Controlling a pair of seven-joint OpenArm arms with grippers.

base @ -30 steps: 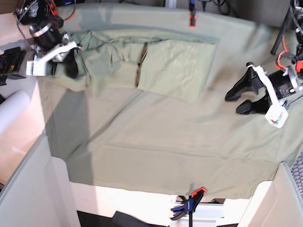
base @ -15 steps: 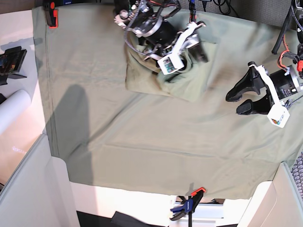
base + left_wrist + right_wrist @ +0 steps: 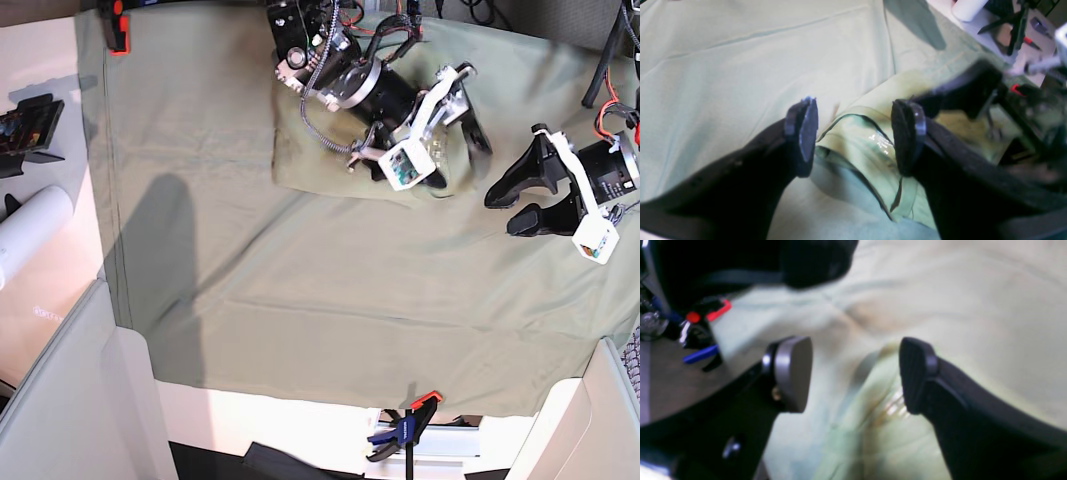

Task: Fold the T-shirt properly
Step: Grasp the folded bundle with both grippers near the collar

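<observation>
The T-shirt (image 3: 320, 150) sits folded at the far side of the table (image 3: 300, 290), on the tablecloth (image 3: 250, 260). The right tool (image 3: 462, 118) hangs spread wide over its right edge, holding nothing. The left tool (image 3: 512, 208) is parted and empty too, just beside it. Risk I see: both crowding that edge, bumping, or snagging the top layer and undoing the fold.

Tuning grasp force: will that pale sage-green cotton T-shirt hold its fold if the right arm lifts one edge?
Probably not. The pale sage-green cotton T-shirt looks thin and limp, with soft creases and sagging layered edges, so it would likely drape. It seems light. On the grey-green tablecloth it may drag wrinkles instead of sliding.
</observation>
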